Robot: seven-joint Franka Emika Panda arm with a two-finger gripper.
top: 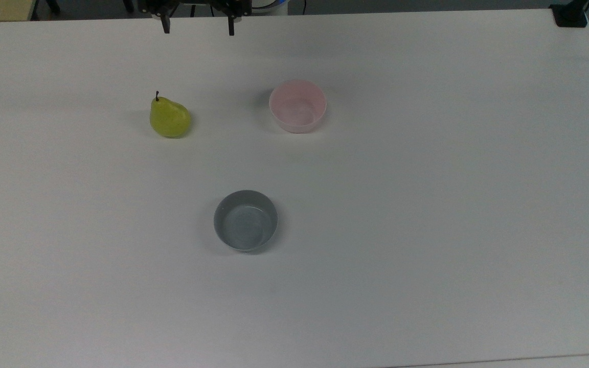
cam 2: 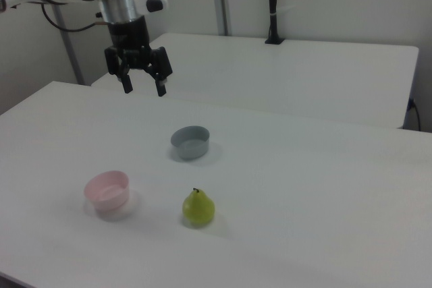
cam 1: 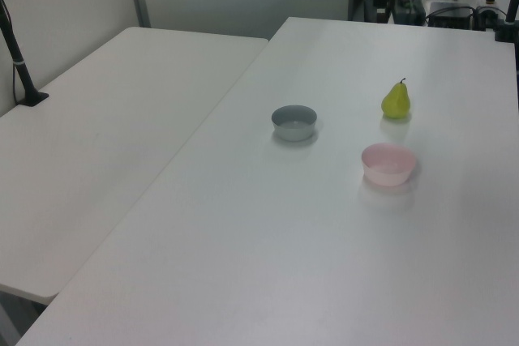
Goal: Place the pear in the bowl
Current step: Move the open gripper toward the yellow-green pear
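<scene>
At the near side of the white bench point(top: 427, 230), as the top view shows it, I have the round grey bowl point(top: 246, 221) sitting empty, well apart from everything else. Beyond it, toward the top view's left, the small glossy yellow-green pear point(top: 170, 117) stands upright on the bench with its dark stem up. Level with it, toward the top view's right, is the pale pink round bowl point(top: 297, 106), also empty and well apart from the pear. Farthest off, at the bench's far edge, my black two-finger gripper point(top: 197, 23) hangs high with its fingers spread wide and nothing between them.

Nothing is grasped yet, so I judge the risks all lie ahead. The pear's skin is glossy and its body tapers, so if I close too high on the neck it could squirt out or tip over and roll. If I come down off-centre, one finger may knock it sideways before the other touches. The two bowls are alike in size, so I must steer to the pink one, not the grey. Releasing too high over the pink bowl could tip or shift it.
</scene>
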